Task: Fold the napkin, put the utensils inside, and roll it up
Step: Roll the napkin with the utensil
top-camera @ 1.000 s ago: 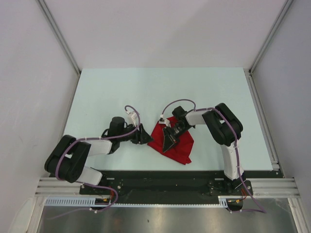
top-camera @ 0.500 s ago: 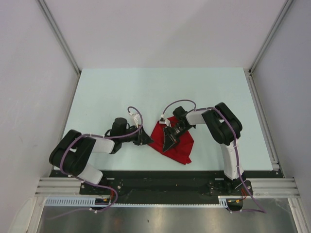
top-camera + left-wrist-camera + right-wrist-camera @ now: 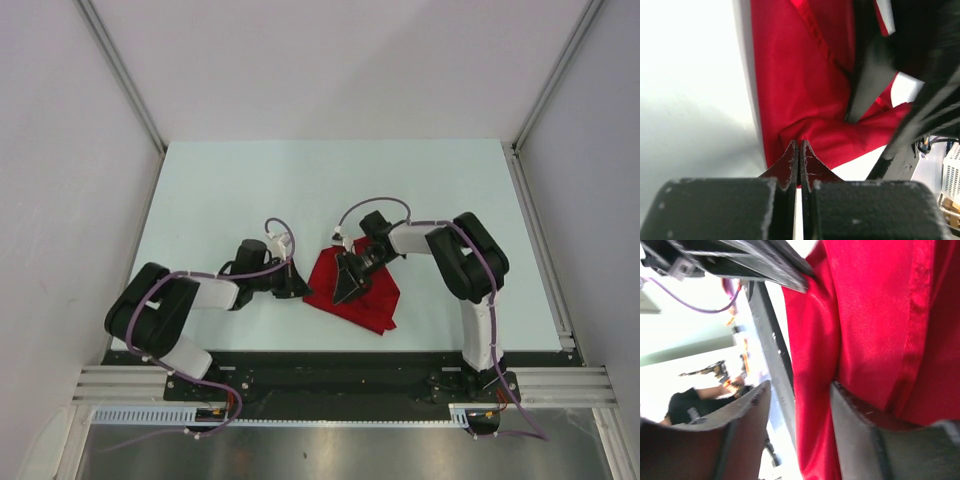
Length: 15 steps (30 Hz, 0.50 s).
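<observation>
The red napkin lies crumpled on the table between the two arms. My left gripper is at its left edge. In the left wrist view its fingers are pressed together with the napkin edge pinched at the tips. My right gripper is over the napkin's middle. In the right wrist view it stands open, and a fold of the napkin hangs between the jaws against the right finger. The utensils are out of view.
The pale green table is walled on three sides. A metal rail runs along its right edge, and the black base bar with both arm mounts lies just in front of the napkin's near corner.
My left gripper has stayed at the napkin's left edge and shut on it. My right gripper has opened over the cloth and shifted slightly.
</observation>
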Each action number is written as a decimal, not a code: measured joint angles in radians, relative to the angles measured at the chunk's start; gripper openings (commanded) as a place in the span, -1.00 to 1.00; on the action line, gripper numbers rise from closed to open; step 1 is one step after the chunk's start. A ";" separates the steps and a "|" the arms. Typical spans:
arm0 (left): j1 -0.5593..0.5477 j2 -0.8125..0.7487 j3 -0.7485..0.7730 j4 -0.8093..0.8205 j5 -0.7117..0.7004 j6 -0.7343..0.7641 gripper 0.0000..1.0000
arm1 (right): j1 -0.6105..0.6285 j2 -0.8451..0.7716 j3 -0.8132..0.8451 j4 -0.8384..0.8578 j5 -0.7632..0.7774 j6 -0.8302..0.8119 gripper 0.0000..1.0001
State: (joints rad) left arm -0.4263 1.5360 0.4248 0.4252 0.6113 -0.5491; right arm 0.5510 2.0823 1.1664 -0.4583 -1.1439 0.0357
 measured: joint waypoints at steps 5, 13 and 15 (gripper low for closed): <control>0.001 0.038 0.027 -0.034 -0.005 0.000 -1.00 | -0.029 -0.138 -0.030 0.046 0.113 0.019 0.34; 0.005 0.071 0.075 -0.072 0.002 -0.001 -1.00 | 0.087 -0.558 -0.239 0.169 0.526 0.008 0.53; 0.006 0.074 0.081 -0.078 0.004 -0.001 -0.99 | 0.166 -0.625 -0.293 0.207 0.637 0.000 0.61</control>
State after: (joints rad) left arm -0.4202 1.6104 0.5056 0.3470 0.6155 -0.5499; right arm 0.7174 1.4570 0.8730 -0.2512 -0.5068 0.0353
